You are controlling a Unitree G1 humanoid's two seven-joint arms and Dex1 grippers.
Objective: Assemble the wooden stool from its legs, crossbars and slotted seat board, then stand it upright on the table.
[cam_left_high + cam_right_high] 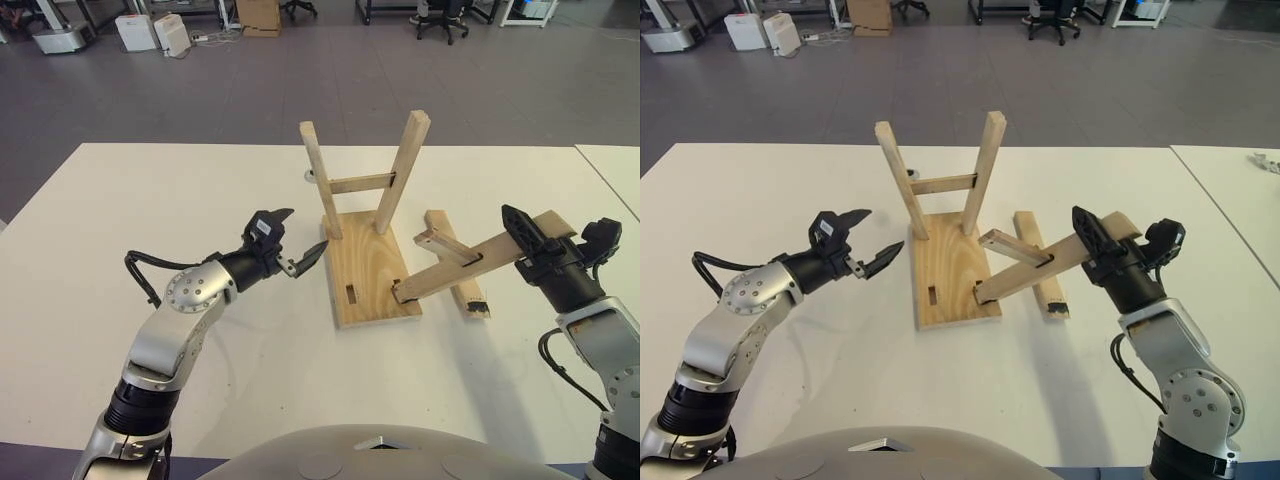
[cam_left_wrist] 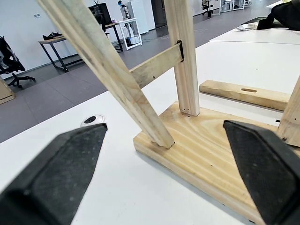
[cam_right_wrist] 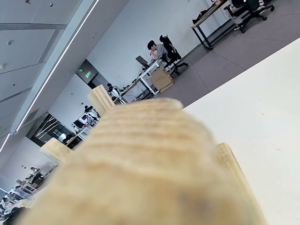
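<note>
White surface [image 1: 150, 200], head view: seat board [image 1: 370, 285] lies flat, one leg pair [image 1: 360, 183] slotted upright. Left claw [image 1: 306, 232] gapes beside it, and right claw [image 1: 532, 240] clenches the second leg frame [image 1: 440, 275]. Left wrist: wood looks stiff and light. Right wrist: that frame up close; gripping mid-leg seems best.

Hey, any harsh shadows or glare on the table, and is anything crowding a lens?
Left eye view: even light, faint soft shadows on the table, no glare. Right wrist view: the leg held by the right end effector crowds the lens. Left wrist view: seat board plainly visible.
</note>
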